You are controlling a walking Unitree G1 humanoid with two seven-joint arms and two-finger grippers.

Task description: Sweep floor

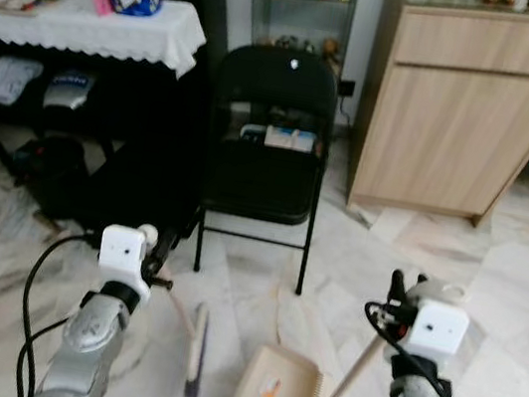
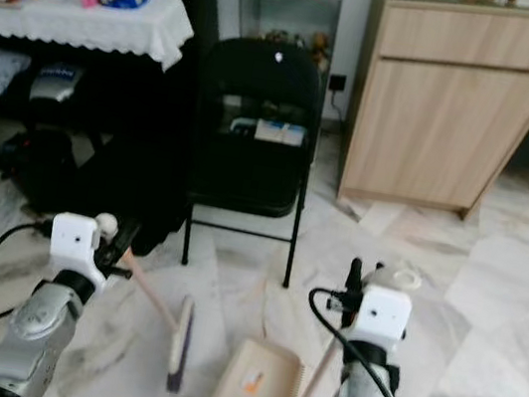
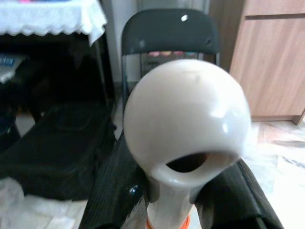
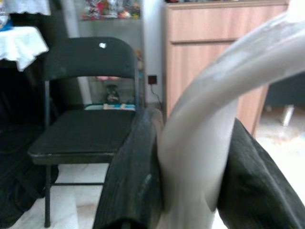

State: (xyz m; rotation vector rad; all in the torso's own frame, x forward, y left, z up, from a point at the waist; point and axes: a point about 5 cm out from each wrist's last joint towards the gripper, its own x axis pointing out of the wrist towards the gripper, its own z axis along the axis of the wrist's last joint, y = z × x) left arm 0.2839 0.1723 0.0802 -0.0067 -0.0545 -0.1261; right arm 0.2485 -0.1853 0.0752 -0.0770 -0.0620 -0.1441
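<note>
Both silver arms reach forward and down over the pale marble floor (image 1: 491, 295), each ending in a white wrist block with black cables looping back. The left gripper (image 1: 156, 260) pinches the rounded cream top of the short hand broom (image 1: 196, 349); in the left wrist view its two black fingers (image 3: 114, 186) press against either side of that cream knob (image 3: 186, 119), which has a hanging hole through it. The broom's thin handle slants down and to the robot's right from the gripper, and its narrow dark-bristled head rests on the floor with its long axis running away from the robot. The right gripper (image 1: 398, 298) clamps the pale curved handle of the beige plastic dustpan (image 1: 274, 393); the right wrist view shows the fingers (image 4: 136, 171) closed tight on that handle (image 4: 205, 143). The handle slopes down towards the robot's left to the pan, which lies flat on the floor just beside the broom head, a small orange scrap (image 1: 268, 393) on it. Beyond stand a black folding metal chair (image 1: 270, 129), a light wooden cabinet (image 1: 460, 109) and a table under a white lace cloth (image 1: 81, 20).
</note>
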